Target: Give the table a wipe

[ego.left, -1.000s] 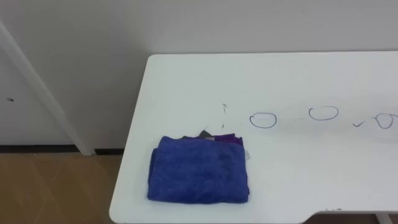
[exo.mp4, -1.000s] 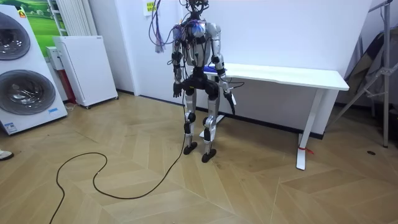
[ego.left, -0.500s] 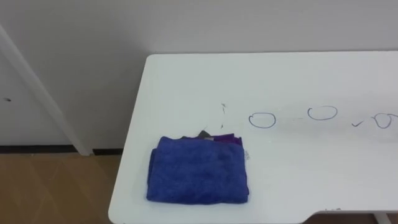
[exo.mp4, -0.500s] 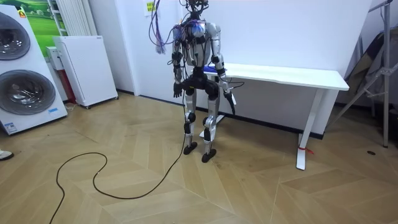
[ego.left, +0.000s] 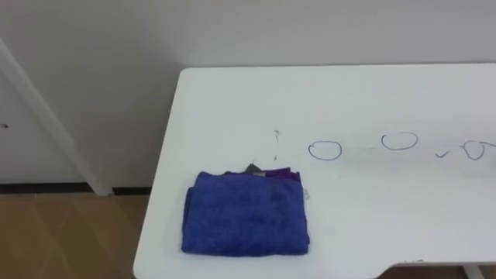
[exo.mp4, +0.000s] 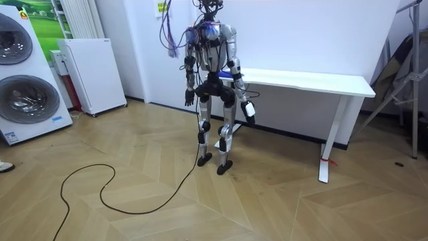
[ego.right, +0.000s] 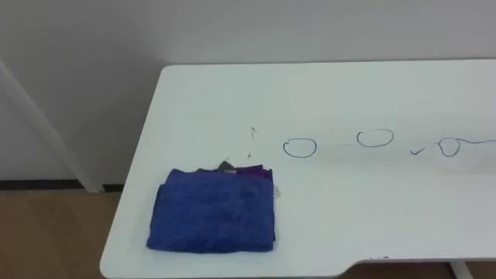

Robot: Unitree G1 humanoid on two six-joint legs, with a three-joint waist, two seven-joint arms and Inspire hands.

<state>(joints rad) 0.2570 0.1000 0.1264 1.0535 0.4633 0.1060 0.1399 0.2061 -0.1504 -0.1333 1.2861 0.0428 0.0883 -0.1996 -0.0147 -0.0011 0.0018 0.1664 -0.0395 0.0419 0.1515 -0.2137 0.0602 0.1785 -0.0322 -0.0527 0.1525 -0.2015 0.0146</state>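
Blue folded cloth (ego.left: 246,213) near table (ego.left: 372,93) corner: soft, light, so pinch the top folds. Robot's left hand (exo.mp4: 188,100) and right hand (exo.mp4: 249,110) hang low. Both grippers are open.

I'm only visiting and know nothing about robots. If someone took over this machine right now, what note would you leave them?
Left hand: low at the robot's side, away from the table.
Right hand: low by the table's end, below its top.
Things: the folded blue cloth lies near the front left corner of the white table, with a purple cloth peeking out behind it. The pen marks run off to the cloth's right.
Done: nothing; the cloth is not picked up and the marks are unwiped.
Left: take the cloth and wipe off the marks.
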